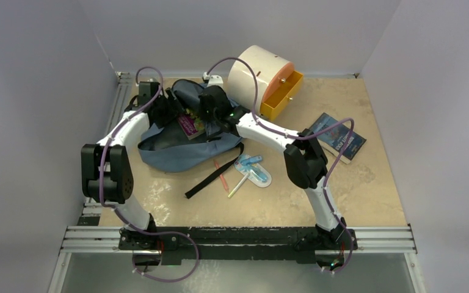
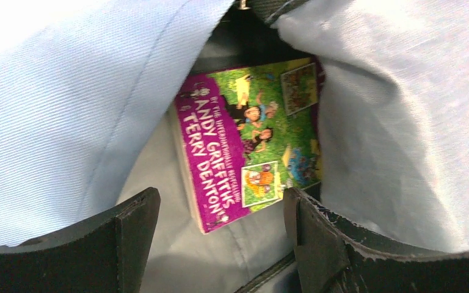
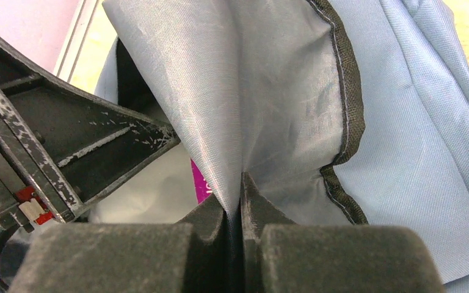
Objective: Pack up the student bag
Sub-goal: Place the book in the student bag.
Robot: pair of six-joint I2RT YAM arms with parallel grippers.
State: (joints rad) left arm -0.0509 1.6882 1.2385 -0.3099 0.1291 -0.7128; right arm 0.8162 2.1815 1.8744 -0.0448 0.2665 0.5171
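book point(image 2: 244, 140) inside student bag point(image 1: 177, 149), cabinet point(image 1: 253, 73) right of bag, pens point(image 1: 250, 171) before it, second book point(image 1: 339, 137) far right

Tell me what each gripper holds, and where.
Right gripper pinches a lining fold of the bag at its opening. Left gripper is open, holding nothing.

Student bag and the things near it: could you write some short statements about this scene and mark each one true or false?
1. A purple book lies inside the student bag. True.
2. The right gripper is open and holds nothing. False: it is shut on the fabric at the bag's opening.
3. The left gripper is open at the bag's opening. True.
4. The orange drawer of the cream cabinet is closed. False: it is pulled out.
5. The blue book is inside the bag. False: it lies on the table, apart from the bag.
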